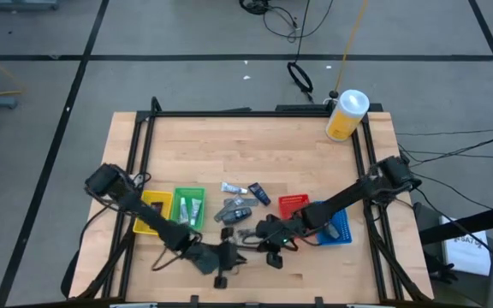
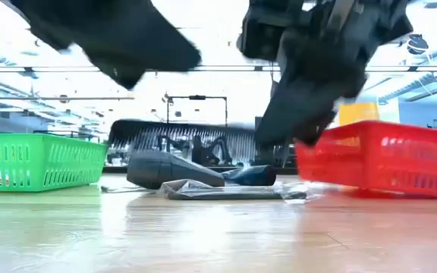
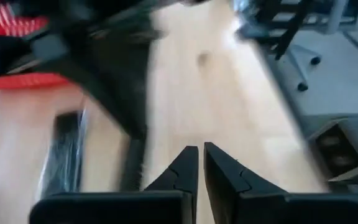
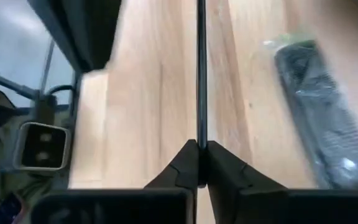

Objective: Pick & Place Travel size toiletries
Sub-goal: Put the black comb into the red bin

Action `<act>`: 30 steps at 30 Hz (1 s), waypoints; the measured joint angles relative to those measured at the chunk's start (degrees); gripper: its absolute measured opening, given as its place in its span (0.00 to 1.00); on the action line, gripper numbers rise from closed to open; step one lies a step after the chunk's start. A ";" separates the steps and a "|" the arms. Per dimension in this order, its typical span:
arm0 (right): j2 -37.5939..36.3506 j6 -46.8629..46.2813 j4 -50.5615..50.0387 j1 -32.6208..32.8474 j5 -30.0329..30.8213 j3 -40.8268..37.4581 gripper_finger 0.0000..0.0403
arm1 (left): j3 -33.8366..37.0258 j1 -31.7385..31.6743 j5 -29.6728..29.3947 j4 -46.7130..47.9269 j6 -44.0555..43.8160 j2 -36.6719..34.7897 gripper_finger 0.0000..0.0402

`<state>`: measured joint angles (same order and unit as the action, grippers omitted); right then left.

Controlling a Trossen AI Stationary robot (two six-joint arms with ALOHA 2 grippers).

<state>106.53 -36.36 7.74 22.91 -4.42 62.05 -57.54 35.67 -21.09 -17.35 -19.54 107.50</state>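
Sorting is sitting at a partial stage. The green bin (image 1: 188,208) is already holding a few travel toiletries, while a loose cluster of tubes and packets (image 1: 240,205) is lying on the bare counter (image 1: 246,145) between the green bin and the red bin (image 1: 294,204); the contents of the yellow bin (image 1: 154,210) and blue bin (image 1: 339,227) are not showing clearly.

The right tool (image 4: 199,177) is pressing its fingers fully together on what appears to be a thin flat comb held edge-on (image 4: 201,74), low over the counter just beside a wrapped dark tube (image 4: 319,118).

The left tool (image 3: 199,167) is hovering near the front edge, nearly closed and gripping nothing.

Judgement: most pieces are awaiting placement.
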 joint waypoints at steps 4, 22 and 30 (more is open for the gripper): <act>-8.38 -2.32 -8.90 1.37 0.16 0.06 0.02 | 0.07 3.69 -10.06 1.60 4.33 -2.45 0.06; -34.42 -43.94 -62.99 5.73 7.35 -0.61 0.02 | 0.02 3.18 -24.50 18.43 -10.20 -2.03 0.06; -28.63 -48.32 -48.28 2.60 5.84 -5.59 0.03 | 0.27 3.20 -25.63 20.52 -13.31 -2.03 0.06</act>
<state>77.90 -84.68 -40.54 25.51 1.42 56.46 -57.27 38.87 -46.72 3.17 -32.84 105.47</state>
